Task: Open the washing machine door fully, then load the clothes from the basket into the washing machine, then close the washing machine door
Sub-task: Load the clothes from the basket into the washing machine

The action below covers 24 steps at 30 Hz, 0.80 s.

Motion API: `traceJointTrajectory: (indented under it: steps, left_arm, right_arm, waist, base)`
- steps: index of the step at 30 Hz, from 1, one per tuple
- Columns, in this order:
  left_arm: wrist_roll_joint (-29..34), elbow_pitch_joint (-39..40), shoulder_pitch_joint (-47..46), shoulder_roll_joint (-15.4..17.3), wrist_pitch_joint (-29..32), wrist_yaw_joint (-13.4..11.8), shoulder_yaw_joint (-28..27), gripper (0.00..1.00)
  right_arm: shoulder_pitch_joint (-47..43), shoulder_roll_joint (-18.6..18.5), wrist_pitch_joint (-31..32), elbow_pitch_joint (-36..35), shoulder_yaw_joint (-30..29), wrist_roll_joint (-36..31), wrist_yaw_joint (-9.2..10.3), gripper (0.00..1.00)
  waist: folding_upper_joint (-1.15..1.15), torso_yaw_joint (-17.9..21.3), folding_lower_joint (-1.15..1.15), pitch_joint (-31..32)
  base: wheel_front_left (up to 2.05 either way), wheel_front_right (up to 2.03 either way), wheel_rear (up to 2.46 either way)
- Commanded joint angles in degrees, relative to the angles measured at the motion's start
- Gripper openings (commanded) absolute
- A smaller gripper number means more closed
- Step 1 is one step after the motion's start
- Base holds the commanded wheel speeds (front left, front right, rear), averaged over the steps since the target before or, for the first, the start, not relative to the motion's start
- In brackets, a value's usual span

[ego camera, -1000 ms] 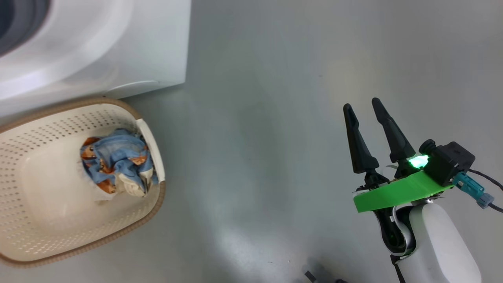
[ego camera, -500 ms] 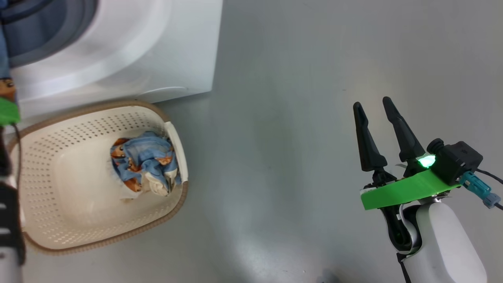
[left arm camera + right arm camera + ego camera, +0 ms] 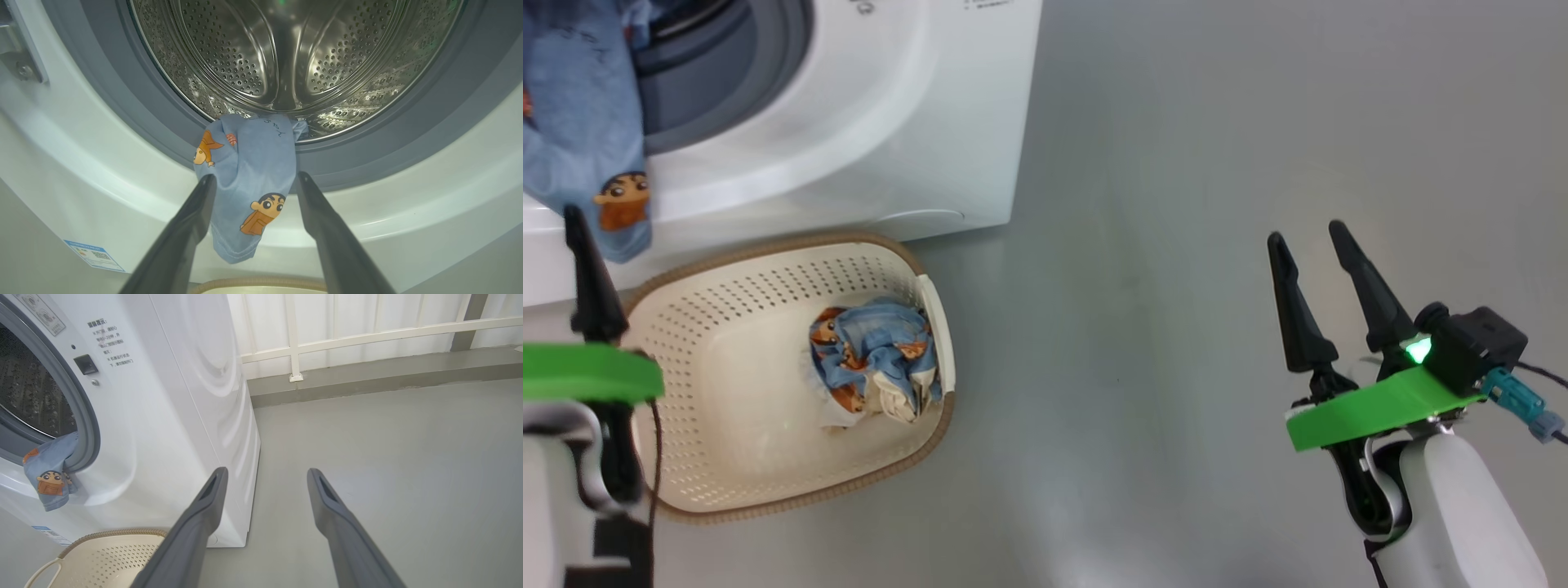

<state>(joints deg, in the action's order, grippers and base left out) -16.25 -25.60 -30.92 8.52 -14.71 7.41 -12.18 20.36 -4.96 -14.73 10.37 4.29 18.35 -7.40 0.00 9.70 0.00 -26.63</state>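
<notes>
The basket (image 3: 727, 392) stands on the floor (image 3: 1176, 245) just before the washing machine (image 3: 890, 122). Clothes (image 3: 874, 359) lie bunched at its right end; one piece (image 3: 253, 171) hangs over the drum (image 3: 286, 49) lip, apparently reaching inside.

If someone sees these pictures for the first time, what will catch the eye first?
A light blue cartoon-print cloth hangs over the grey gasket of the washing machine, partly inside the steel drum. Below it, the cream basket on the floor holds more crumpled clothes.
</notes>
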Motion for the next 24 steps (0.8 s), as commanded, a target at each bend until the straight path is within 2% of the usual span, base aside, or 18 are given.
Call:
traceJointTrajectory:
  steps: [1, 16, 24]
  left_arm:
    - [1.0, 2.9, 3.4, 1.3, -0.3, 0.1, -1.7, 1.0]
    - [2.1, 13.8, 19.3, -2.6, -0.3, 0.1, -1.8, 1.0]
    - [1.8, 17.0, 22.9, -3.6, -0.3, 0.1, -2.7, 1.0]
  right_arm:
    - [-2.0, -0.6, -0.3, -0.9, 1.4, 0.6, -0.09, 1.0]
    - [-3.8, -2.1, -0.3, -0.2, 2.2, 1.1, -0.09, 1.0]
    - [-3.6, -2.4, -0.3, -0.3, 2.2, 1.2, -0.09, 1.0]
  waist:
    - [0.0, -1.2, 0.0, 1.7]
    - [0.0, -2.2, 0.0, 4.5]
    - [0.0, -2.3, 0.0, 4.4]
  base:
    - [0.0, 0.0, 0.0]
    - [0.0, 0.0, 0.0]
    - [0.0, 0.0, 0.0]
